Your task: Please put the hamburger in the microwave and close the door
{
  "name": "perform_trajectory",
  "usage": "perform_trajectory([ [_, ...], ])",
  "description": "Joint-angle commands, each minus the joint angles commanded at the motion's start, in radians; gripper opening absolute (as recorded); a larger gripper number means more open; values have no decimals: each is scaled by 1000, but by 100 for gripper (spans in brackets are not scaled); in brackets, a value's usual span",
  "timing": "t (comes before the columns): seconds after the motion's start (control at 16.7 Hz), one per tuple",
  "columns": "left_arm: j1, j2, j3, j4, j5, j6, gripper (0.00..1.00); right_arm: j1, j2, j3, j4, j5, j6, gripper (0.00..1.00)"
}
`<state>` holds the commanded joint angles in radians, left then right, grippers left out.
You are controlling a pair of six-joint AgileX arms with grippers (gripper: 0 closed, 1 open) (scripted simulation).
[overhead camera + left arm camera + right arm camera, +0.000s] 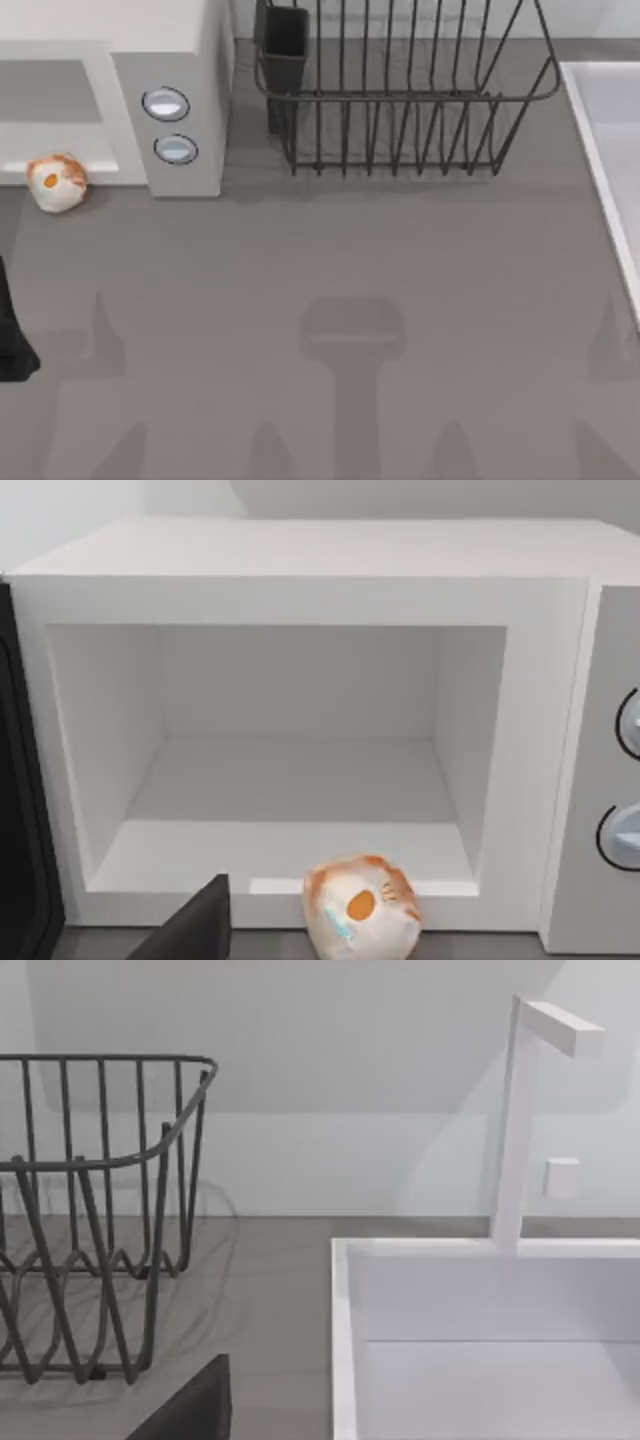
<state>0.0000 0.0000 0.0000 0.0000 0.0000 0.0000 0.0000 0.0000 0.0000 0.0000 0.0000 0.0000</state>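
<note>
The microwave (185, 40) stands at the table's back left, with two silver knobs (165, 104) on its side panel. In the left wrist view its cavity (290, 770) is open and bare. The door (25, 780) stands swung open as a dark panel beside the cavity. The hamburger (57, 182), whitish with orange patches, lies on the table right against the microwave's front sill (360, 915). A dark part of my left gripper (190, 930) shows just in front of the microwave, beside the hamburger and apart from it. A dark part of my right gripper (190, 1405) shows between the rack and the sink.
A black wire rack (400, 100) with a dark holder (285, 40) stands at the back middle. A white sink (610, 150) with a tap (520, 1120) is at the right edge. A dark shape (15, 330) juts in at the left edge; I cannot tell what it is.
</note>
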Motion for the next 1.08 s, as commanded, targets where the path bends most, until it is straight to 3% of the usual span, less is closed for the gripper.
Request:
perform_trajectory([
  [0.12, 0, 0, 0, 0, 0, 0, 100, 0, 0, 0, 0, 0, 0, 100],
  [0.9, 0, 0, 0, 0, 0, 0, 2, 0, 0, 0, 0, 0, 0, 100],
  [1.08, 0, 0, 0, 0, 0, 0, 0, 0, 0, 0, 0, 0, 0, 100],
])
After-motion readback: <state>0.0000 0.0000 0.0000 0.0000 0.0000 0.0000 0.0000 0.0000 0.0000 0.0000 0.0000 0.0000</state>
